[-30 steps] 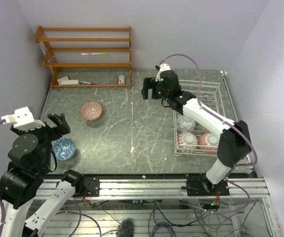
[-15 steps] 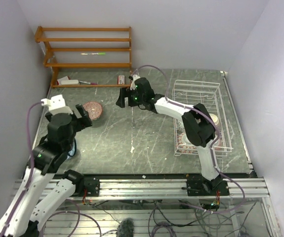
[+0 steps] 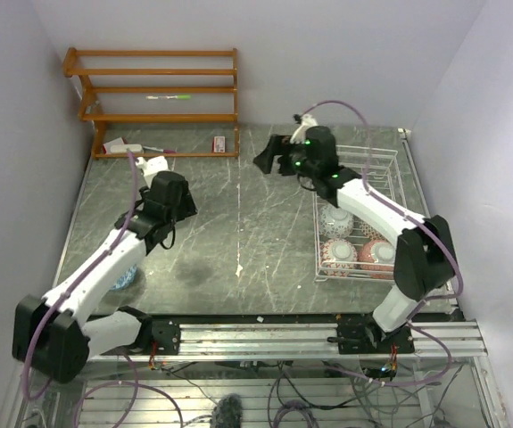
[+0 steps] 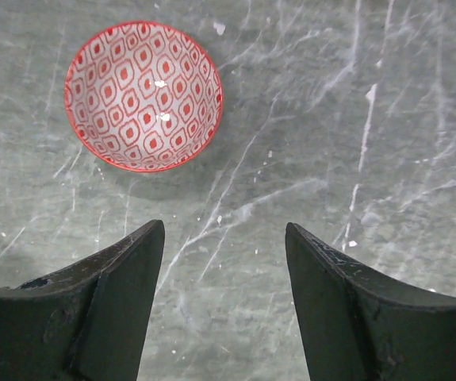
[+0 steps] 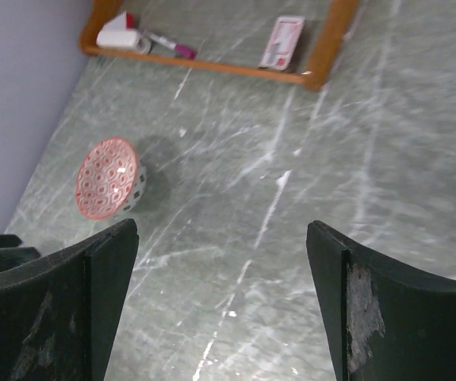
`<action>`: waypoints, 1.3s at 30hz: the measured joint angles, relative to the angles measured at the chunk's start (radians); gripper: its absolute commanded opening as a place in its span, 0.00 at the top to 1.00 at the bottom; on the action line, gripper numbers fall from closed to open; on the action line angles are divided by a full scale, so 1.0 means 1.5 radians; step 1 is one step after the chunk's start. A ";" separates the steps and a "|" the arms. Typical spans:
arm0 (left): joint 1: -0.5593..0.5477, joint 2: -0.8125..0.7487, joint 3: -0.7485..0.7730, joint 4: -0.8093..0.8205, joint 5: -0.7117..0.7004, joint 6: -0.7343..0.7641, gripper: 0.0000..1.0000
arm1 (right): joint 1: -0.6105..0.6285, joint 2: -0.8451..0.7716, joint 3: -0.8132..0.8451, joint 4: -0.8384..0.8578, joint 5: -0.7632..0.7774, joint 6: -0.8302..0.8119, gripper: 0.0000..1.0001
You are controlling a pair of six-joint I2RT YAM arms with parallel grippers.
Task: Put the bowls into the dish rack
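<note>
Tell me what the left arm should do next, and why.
Probably ease the left gripper forward and leftward in its wrist view, over the red bowl: the jaws stand open and empty, and the bowl sits ahead-left of them, not between.

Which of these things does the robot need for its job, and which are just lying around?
For the job:
red bowl
blue bowl, partly under the left arm
bowls in the rack
dish rack

Just lying about:
wooden shelf
pen
small red card
</note>
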 measured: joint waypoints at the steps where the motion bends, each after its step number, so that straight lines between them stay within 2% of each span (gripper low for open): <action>1: 0.000 0.029 0.001 0.011 -0.001 0.000 0.27 | -0.020 -0.019 -0.012 0.002 -0.006 0.002 0.13; 5: 0.000 0.137 0.018 0.038 -0.016 0.006 0.28 | -0.069 -0.052 -0.038 -0.001 -0.019 0.002 0.13; 14: 0.000 0.317 0.059 0.118 -0.073 0.048 0.29 | -0.101 -0.071 -0.065 -0.003 -0.072 0.008 0.13; 20: 0.000 0.373 0.072 0.161 -0.124 0.071 0.31 | -0.124 -0.075 -0.072 0.000 -0.086 0.016 0.13; 25: 0.000 0.406 0.073 0.210 -0.160 0.097 0.47 | -0.130 -0.075 -0.075 0.000 -0.092 0.019 0.13; 32: 0.000 0.465 0.073 0.255 -0.160 0.115 0.48 | -0.132 -0.077 -0.075 -0.006 -0.091 0.018 0.13; 33: 0.000 0.472 0.073 0.260 -0.160 0.116 0.54 | -0.133 -0.078 -0.075 -0.008 -0.090 0.017 0.13; 35: 0.000 0.480 0.073 0.265 -0.159 0.117 0.75 | -0.136 -0.084 -0.075 -0.013 -0.087 0.016 0.13; 36: 0.000 0.481 0.073 0.267 -0.158 0.118 0.82 | -0.137 -0.087 -0.075 -0.015 -0.086 0.015 0.13; 37: 0.001 0.481 0.073 0.270 -0.155 0.118 0.86 | -0.138 -0.090 -0.075 -0.015 -0.086 0.014 0.13; 39: 0.002 0.477 0.077 0.275 -0.163 0.131 0.88 | -0.139 -0.096 -0.075 -0.017 -0.084 0.015 0.13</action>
